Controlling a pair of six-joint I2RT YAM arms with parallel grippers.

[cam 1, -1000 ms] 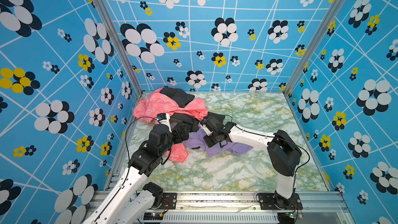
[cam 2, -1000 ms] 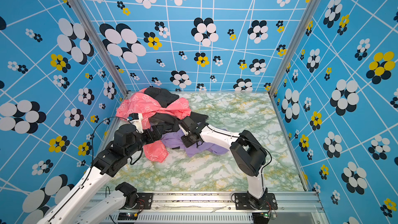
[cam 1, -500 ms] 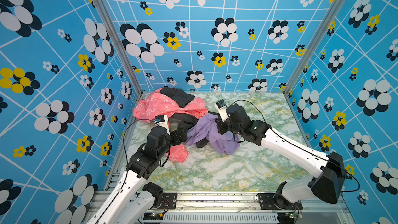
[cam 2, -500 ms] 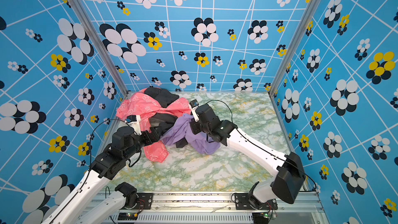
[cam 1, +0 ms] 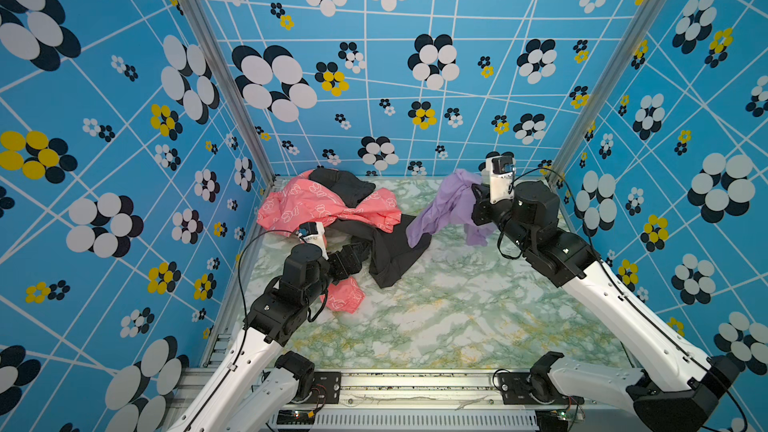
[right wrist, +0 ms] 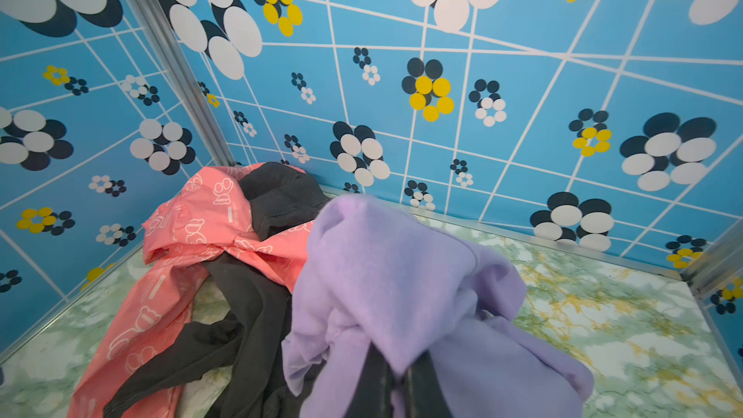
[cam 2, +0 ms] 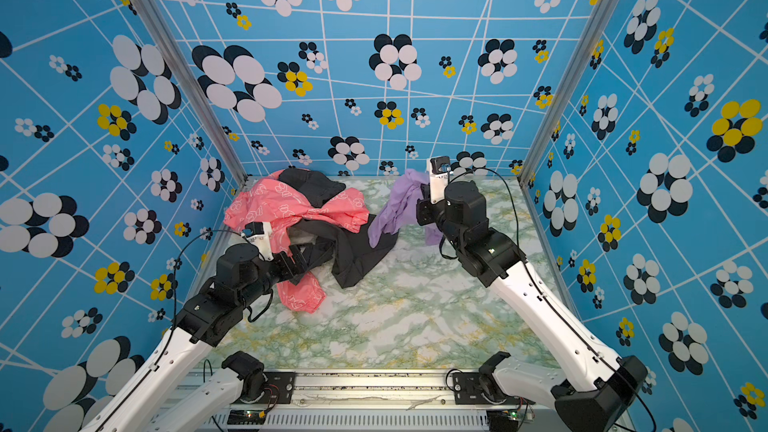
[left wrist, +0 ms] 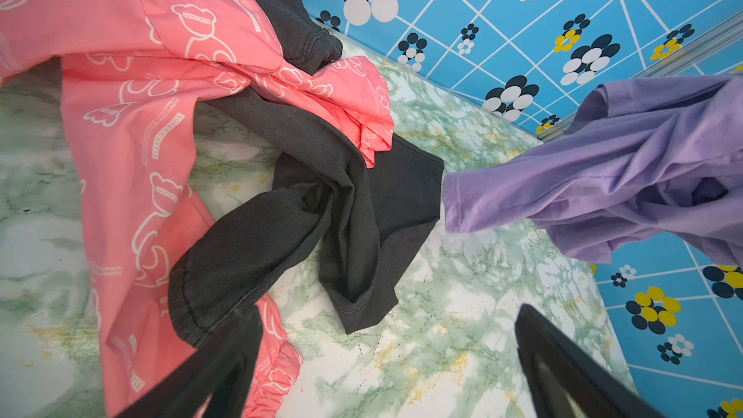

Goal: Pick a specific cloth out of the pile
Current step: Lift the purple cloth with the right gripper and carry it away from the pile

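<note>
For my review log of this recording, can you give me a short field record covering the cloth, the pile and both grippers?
cloth: lavender, hangs from the right gripper, to the right of the pile
right gripper: shut on the cloth, raised near the back right corner
left gripper: open, holds nothing, raised by the pile
pile: coral-pink printed garment and black garments on the table
task state: cloth lifted out, its low end near a black garment

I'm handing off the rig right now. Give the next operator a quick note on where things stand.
Right claw: shut on the cloth, held up at back right.
Left claw: open, empty, raised beside the pile.
Pile: back left.
Done: cloth lifted out; its low end hangs near a black garment, contact unclear.
To do: carry it clear, set it down apart.
</note>
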